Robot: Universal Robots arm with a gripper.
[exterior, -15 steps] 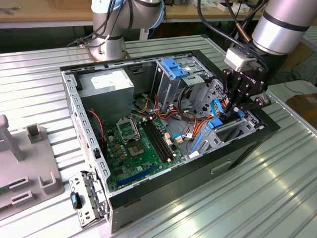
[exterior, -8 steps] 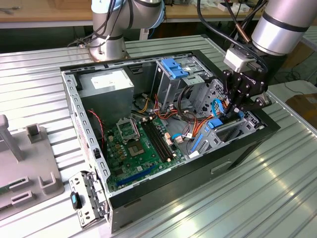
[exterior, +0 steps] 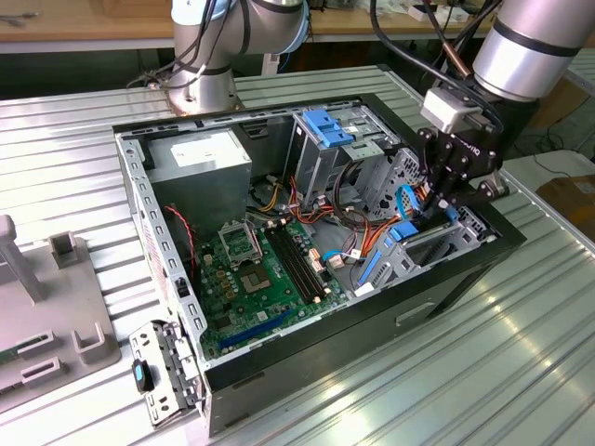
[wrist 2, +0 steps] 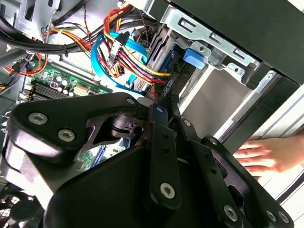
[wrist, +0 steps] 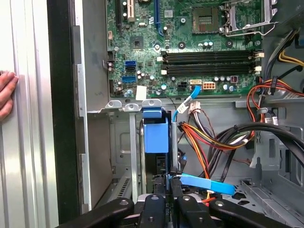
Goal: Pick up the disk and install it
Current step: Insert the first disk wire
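Observation:
The disk (exterior: 406, 234) stands on edge in the drive bay at the exterior view's right end of the open computer case (exterior: 149, 214). Its blue carrier (wrist: 156, 135) sits between the bay's metal rails in the first wrist view. My gripper (exterior: 437, 209) reaches down into that bay from above. Its fingers (wrist: 160, 192) lie close together on the disk's thin edge (wrist 2: 167, 89), so the gripper (wrist 2: 161, 102) looks shut on the disk. The lower part of the disk is hidden inside the bay.
Bundled coloured cables (exterior: 358, 218) and a blue ribbon cable (wrist: 209, 184) crowd the bay. The motherboard (exterior: 251, 269), grey power supply box (exterior: 200, 153) and blue-topped cage (exterior: 325, 139) fill the case. A person's hand (wrist 2: 266, 154) rests just outside the case wall. A grey fixture (exterior: 46, 307) sits at the exterior view's left.

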